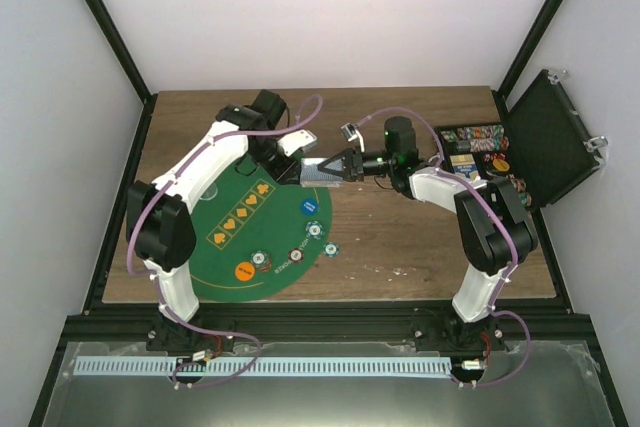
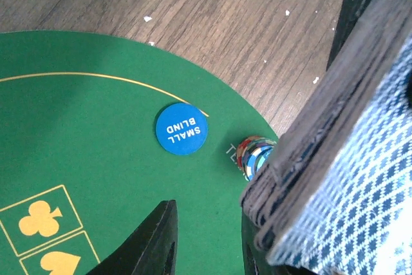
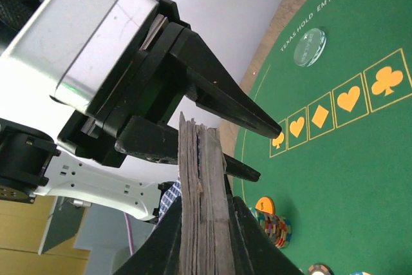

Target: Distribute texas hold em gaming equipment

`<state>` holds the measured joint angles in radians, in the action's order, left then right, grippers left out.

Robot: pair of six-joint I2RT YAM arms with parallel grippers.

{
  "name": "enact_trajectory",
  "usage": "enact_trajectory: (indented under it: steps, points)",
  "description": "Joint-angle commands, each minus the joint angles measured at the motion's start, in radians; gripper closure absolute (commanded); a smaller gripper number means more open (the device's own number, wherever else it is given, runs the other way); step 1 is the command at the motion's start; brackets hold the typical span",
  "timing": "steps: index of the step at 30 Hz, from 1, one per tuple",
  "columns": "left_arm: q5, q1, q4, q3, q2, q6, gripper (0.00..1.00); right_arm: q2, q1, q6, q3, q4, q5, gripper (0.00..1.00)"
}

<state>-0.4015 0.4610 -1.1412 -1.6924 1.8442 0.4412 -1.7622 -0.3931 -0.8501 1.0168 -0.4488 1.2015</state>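
One: Both your arms meet above the far right edge of the mat (image 1: 290, 217). Your left arm climbs from its base, elbows over the mat's left side, runs toward the back of the table (image 1: 420, 237) and turns its wrist back to the right. Your right arm bends its elbow just beside the open case (image 1: 550, 137) and reaches left.

Two: Now the fingers. Your left gripper (image 1: 298, 169) is close to the far end of the deck (image 3: 203, 204), with its fingers (image 3: 225, 94) apart and empty. Your right gripper (image 1: 348, 164) faces it. Its fingers (image 3: 254, 243) press the deck's two faces, and the stack fills the gap.

One: So the deck hangs on edge between your two grippers, off the table, above the mat's rim and near the blue chip (image 2: 181, 129).

Two: The other chips lie nearer you. There is an orange chip (image 1: 243, 270), chip stacks (image 1: 262, 260) along the mat's curved edge, and a teal chip (image 1: 329, 248) just off it on the wood. More sit in the case.

One: For room, you have bare wood between mat and case. The left wall stands near your left elbow, and the case lid is close to your right elbow.
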Motion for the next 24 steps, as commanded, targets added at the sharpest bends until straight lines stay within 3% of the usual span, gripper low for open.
enact_trajectory:
  steps: [1, 3, 9, 12, 15, 19, 24]
  points:
    - [-0.013, 0.01, 0.018, -0.022, -0.002, 0.011, 0.69, 0.001, -0.025, 0.023, 0.045, 0.018, 0.003, 0.9]
    - [0.031, -0.013, 0.023, -0.016, -0.02, 0.026, 0.64, 0.01, -0.021, 0.073, 0.061, 0.083, -0.012, 0.95]
    - [0.003, -0.163, -0.005, -0.061, -0.087, 0.152, 0.33, 0.019, -0.012, 0.127, 0.082, 0.203, -0.042, 0.99]
    - [-0.086, -0.151, -0.06, -0.064, -0.151, 0.302, 0.16, -0.002, -0.013, 0.12, 0.107, 0.213, -0.047, 0.99]
    - [-0.118, -0.066, -0.054, -0.012, -0.212, 0.4, 0.03, -0.028, -0.018, 0.127, 0.146, 0.238, -0.054, 0.99]
    - [0.045, 0.061, -0.016, 0.014, -0.184, 0.442, 0.0, -0.051, -0.038, 0.126, 0.19, 0.246, -0.046, 0.99]
    - [0.181, 0.11, 0.097, 0.013, -0.146, 0.473, 0.01, -0.047, -0.049, 0.119, 0.2, 0.243, -0.036, 0.99]
